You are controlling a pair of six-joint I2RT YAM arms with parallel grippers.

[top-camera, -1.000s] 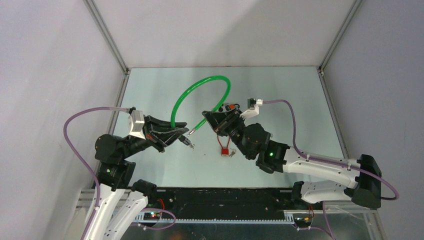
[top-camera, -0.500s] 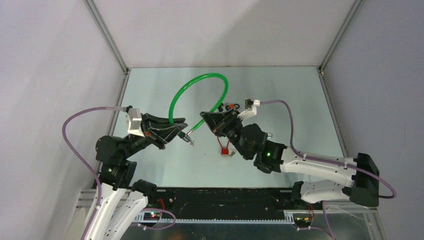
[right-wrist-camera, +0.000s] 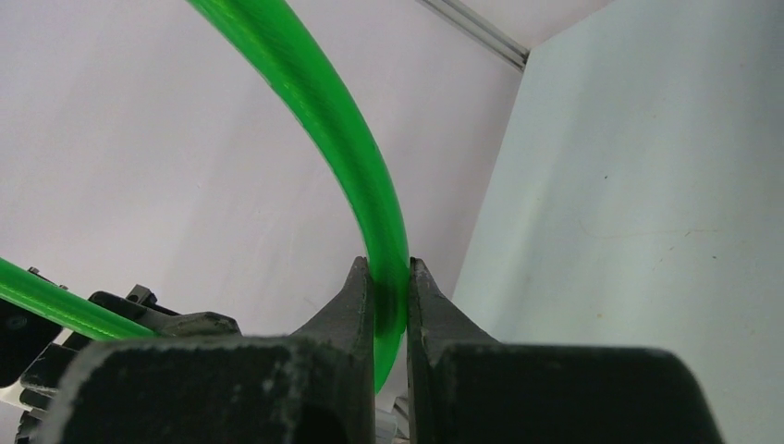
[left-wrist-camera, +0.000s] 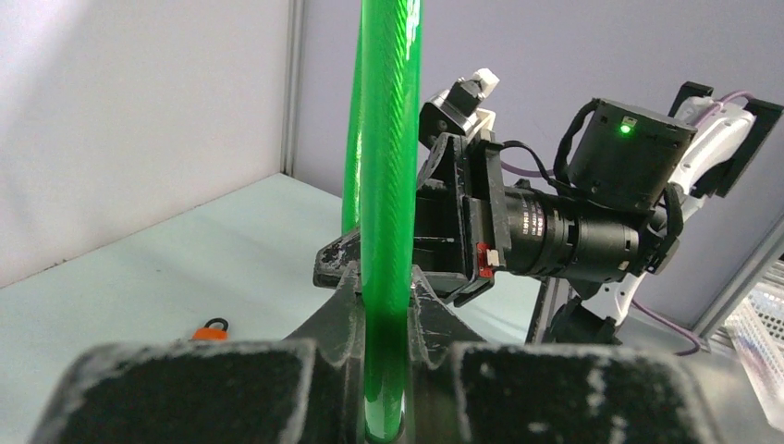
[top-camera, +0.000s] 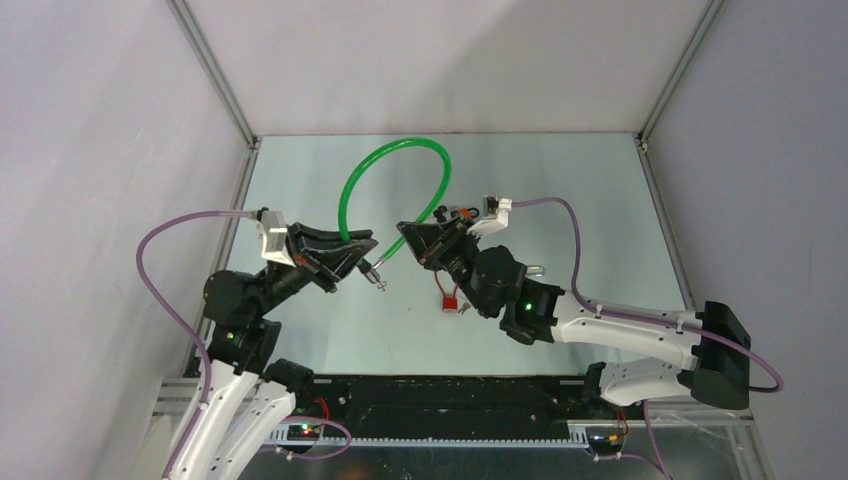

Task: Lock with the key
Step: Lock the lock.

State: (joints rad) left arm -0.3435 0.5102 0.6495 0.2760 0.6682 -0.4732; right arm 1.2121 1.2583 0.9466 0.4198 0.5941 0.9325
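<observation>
A green cable lock (top-camera: pixel 385 160) arches above the pale table, and each gripper holds one end. My left gripper (top-camera: pixel 366 250) is shut on the left end of the cable (left-wrist-camera: pixel 384 139), which runs straight up between its jaws. My right gripper (top-camera: pixel 403 232) is shut on the other end (right-wrist-camera: pixel 324 102). The two grippers face each other a short way apart. A small metal piece (top-camera: pixel 378 283) hangs below the left gripper's end. I cannot tell whether it is the key.
A small red item with a loop (top-camera: pixel 452 300) lies on the table under the right arm. The left wrist view shows a small orange item (left-wrist-camera: pixel 211 329) on the table. Walls and metal frame posts close in the table (top-camera: pixel 560 200) on three sides.
Both arms have shifted slightly, carrying the green cable with them. The grips have not changed.
</observation>
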